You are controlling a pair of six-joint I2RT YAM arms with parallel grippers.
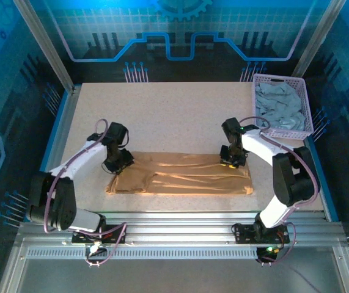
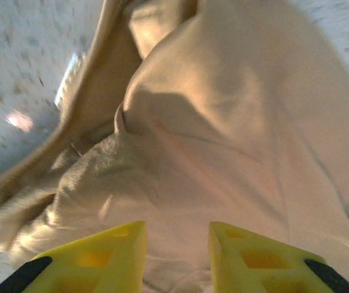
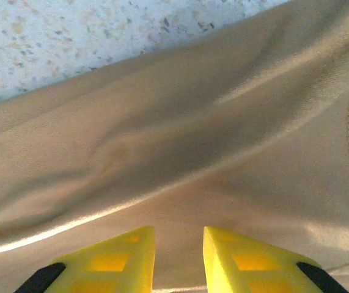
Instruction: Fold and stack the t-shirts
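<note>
1. Tan t-shirt (image 1: 180,174) lies flat in a long band on the table (image 1: 174,116), between the arms.
2. Left gripper (image 1: 120,163) over its left end, fingers slightly parted.
3. Right gripper (image 1: 232,160) over its right end, also parted.
4. Grey-blue t-shirt (image 1: 278,110) sits in the basket (image 1: 282,78).

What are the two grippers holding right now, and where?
Nothing: the left gripper and the right gripper stand open over the tan t-shirt, no cloth pinched.

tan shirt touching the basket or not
Apart. The top view shows the tan shirt lying nearer the arms, with bare table between it and the basket.
</note>
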